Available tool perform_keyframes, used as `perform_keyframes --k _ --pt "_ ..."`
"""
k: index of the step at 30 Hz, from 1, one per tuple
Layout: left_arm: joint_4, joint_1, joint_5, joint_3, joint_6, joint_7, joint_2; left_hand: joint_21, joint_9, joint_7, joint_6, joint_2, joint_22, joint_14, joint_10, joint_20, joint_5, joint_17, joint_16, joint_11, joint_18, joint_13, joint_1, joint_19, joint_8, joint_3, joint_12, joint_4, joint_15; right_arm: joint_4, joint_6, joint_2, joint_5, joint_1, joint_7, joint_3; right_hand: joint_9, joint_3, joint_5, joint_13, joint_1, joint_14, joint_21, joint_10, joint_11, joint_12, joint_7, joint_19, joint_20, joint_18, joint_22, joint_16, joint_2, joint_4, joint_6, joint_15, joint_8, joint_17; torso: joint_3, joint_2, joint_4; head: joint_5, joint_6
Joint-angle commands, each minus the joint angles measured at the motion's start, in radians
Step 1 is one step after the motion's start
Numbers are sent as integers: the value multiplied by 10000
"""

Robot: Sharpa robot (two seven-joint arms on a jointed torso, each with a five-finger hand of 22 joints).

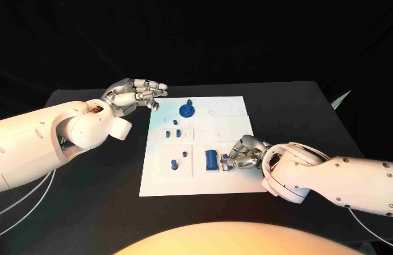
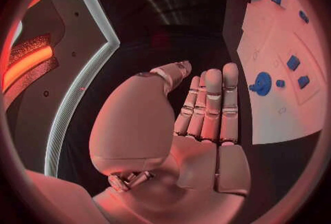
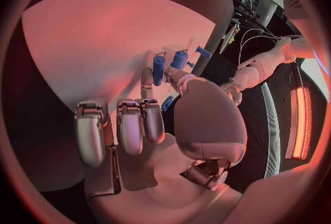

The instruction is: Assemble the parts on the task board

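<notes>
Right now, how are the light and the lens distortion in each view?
Head view: warm glow at the bottom, task board bright against the dark table. Left wrist view: red tint, board edges bend. Right wrist view: reddish tint, the right robot hand looms large.

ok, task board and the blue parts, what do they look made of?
Task board: looks like matte white plastic, a flat sheet with shallow moulded recesses; painted board is possible. Blue parts, e.g. the round one: probably plastic, uniform opaque blue with little shine, perhaps printed.
</notes>
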Motion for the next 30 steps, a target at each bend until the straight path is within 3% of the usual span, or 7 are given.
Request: perform_keyframes --k 1,6,12,30 --pt "18 5 58 6 167 31 9 -46 13 -19 -81 50 8 -29 -50 35 -5 -13 -17 3 142 -9 48 -6 18 44 56 1 17 44 158 -7 -215 -11 34 -1 15 -167 -182 2337 -185 974 45 817 -56 -12 7 1047 -34 -144 2631 18 -12 124 78 -57 68 2196 2 2 0 1 31" --pt "15 5 58 6 162 32 9 -48 13 -16 -85 54 8 -30 -58 36 -6 -13 -17 6 141 -11 35 -7 18 42 57 12 19 37 141 -7 -254 -12 38 -1 32 -515 -589 2335 -412 972 45 816 -71 -20 -12 1047 -45 -144 2631 14 6 382 76 -69 87 2187 -5 0 6 -3 -4" --pt "14 5 58 6 159 31 8 -49 13 -15 -86 58 8 -31 -61 37 -5 -14 -17 8 141 -12 31 -8 18 43 57 17 20 18 148 2 -302 -13 51 -1 38 -655 -629 2336 -488 973 45 816 -74 -20 -17 1047 -48 -144 2631 14 35 466 75 -73 94 2189 -5 0 6 -4 -18" --pt "-2 5 58 6 160 19 -21 -49 13 -15 -86 58 8 -31 -61 37 -5 -14 -17 8 141 -12 31 -8 18 43 57 17 20 383 678 -462 -96 -13 609 -2 45 -863 -598 2347 84 970 45 822 -77 1 -16 1047 -55 -144 2631 8 -53 169 26 -77 90 2175 7 0 -11 43 -3"
